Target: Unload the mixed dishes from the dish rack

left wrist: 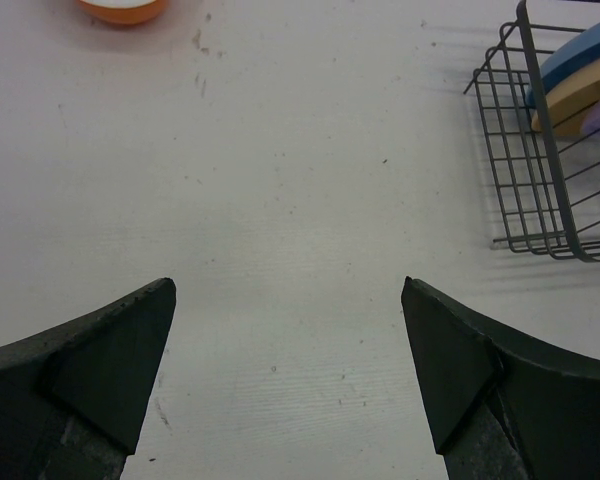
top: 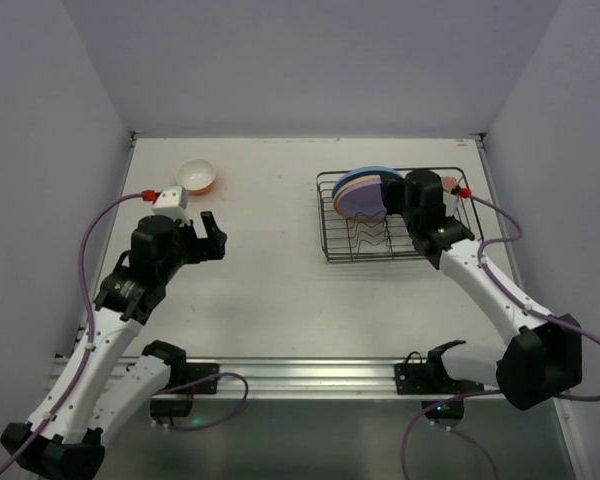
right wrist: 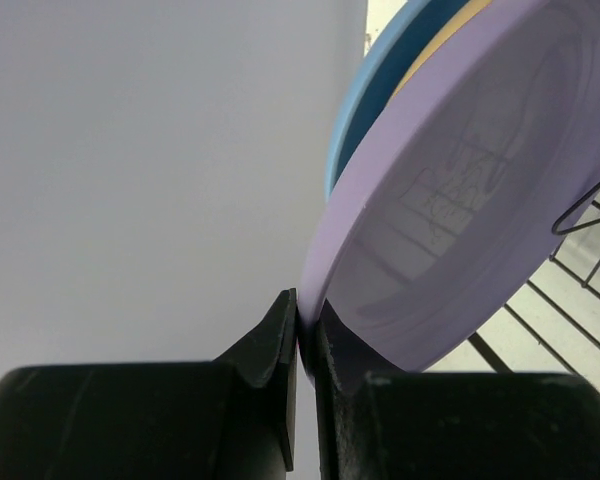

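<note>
The dark wire dish rack (top: 342,248) stands at the back right and also shows in the left wrist view (left wrist: 540,190). Blue (top: 372,170), tan (top: 350,181) and lilac (top: 361,202) plates stand on edge in it. My right gripper (top: 392,192) is shut on the rim of the lilac plate (right wrist: 460,210); the blue plate (right wrist: 380,90) stands behind it. A pinkish thing (top: 450,181) shows behind the right wrist in the rack. The orange bowl (top: 196,176), white inside, sits on the table at the back left. My left gripper (top: 212,236) is open and empty over bare table (left wrist: 290,290).
The table's white walls close in the back and both sides. A metal rail (top: 300,375) with the arm bases runs along the near edge. The bowl's rim shows at the top of the left wrist view (left wrist: 122,10).
</note>
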